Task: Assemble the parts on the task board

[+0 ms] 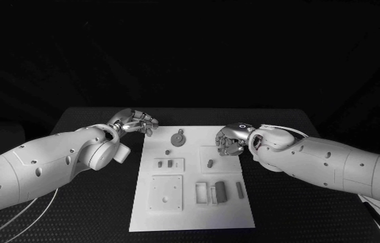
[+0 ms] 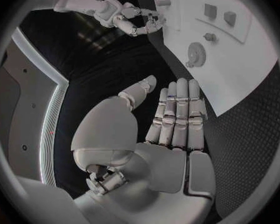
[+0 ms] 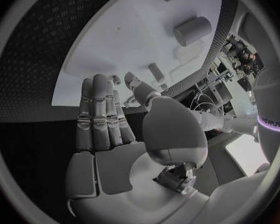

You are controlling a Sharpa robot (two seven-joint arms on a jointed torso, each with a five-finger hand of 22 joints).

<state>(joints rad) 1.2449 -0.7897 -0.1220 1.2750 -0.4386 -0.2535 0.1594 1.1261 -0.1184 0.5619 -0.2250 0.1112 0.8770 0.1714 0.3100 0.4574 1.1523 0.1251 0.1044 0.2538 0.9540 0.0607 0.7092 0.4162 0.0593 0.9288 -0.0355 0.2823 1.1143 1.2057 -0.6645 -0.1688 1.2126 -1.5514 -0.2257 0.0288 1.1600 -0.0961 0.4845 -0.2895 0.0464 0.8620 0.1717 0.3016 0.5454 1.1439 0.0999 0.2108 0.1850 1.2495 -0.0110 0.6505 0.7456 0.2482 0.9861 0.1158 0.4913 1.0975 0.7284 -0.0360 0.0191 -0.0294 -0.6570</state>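
Note:
The white task board [image 1: 194,210] lies in the middle of the black table. On it sit grey parts: a round disc [image 1: 179,139] near the far edge, a short peg [image 1: 210,164], two small pieces [image 1: 164,164] on an oblong plate, and lying cylinders [image 1: 220,191] at the near right. My left hand [image 1: 136,121] hovers off the board's far left corner; its fingers [image 2: 177,114] are straight and hold nothing. My right hand [image 1: 232,139] hangs over the board's far right edge, fingers [image 3: 99,114] extended, palm empty. The disc [image 2: 195,52] shows beyond the left fingertips.
A square plate [image 1: 167,192] with small holes lies on the board's near left. Black table [image 1: 95,199] borders the board on both sides. Both white forearms [image 1: 48,163] slant in from the table's sides. A thin cable [image 1: 32,213] loops at the near left.

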